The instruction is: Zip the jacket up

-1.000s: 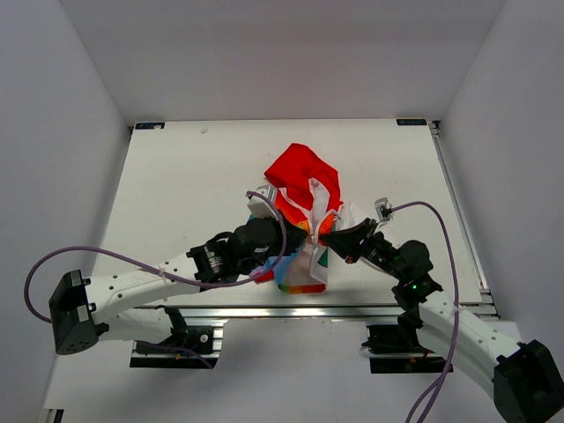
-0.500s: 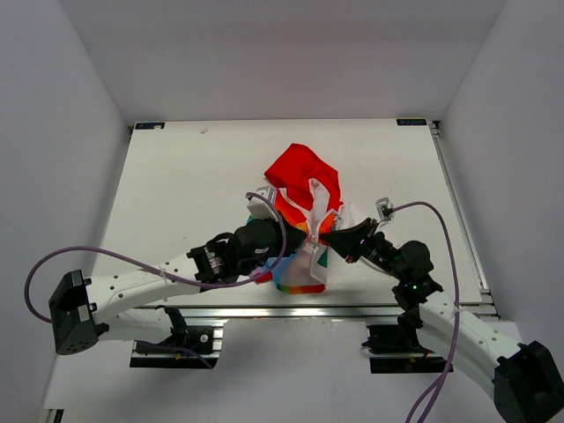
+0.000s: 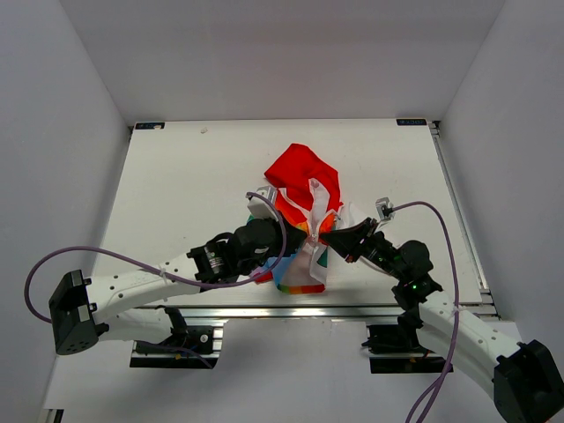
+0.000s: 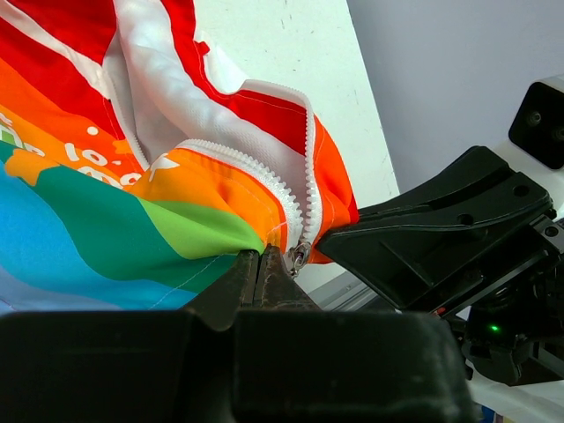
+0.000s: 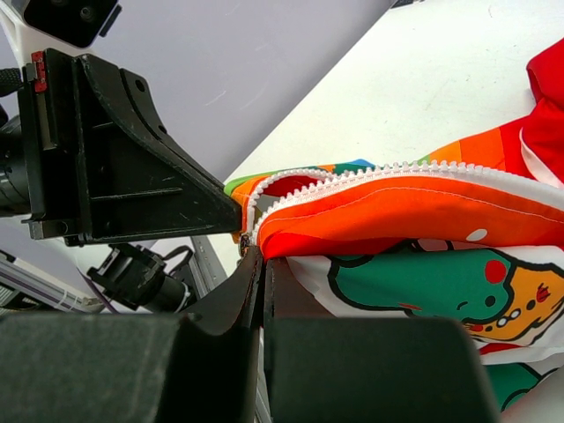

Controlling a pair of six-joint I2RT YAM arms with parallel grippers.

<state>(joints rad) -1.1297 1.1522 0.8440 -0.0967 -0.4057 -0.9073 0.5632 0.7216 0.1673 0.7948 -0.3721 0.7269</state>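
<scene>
The jacket [image 3: 302, 179] lies bunched at the table's near middle, red hood toward the back. My left gripper [image 3: 293, 236] and right gripper [image 3: 327, 236] meet tip to tip at its lower front. In the left wrist view, my left gripper [image 4: 260, 256] is shut on the rainbow panel's edge, right beside the small metal zipper slider [image 4: 300, 256]. The white zipper teeth [image 4: 264, 176] curve up, parted above the slider. In the right wrist view, my right gripper [image 5: 262, 261] is shut on the orange hem beneath the zipper teeth [image 5: 397, 172], above the cartoon print [image 5: 423, 286].
The white table [image 3: 194, 176] is boxed in by grey walls on three sides. An aluminium rail [image 3: 291, 310] runs along the near edge below the jacket. Purple cables [image 3: 53, 264] loop off both arms.
</scene>
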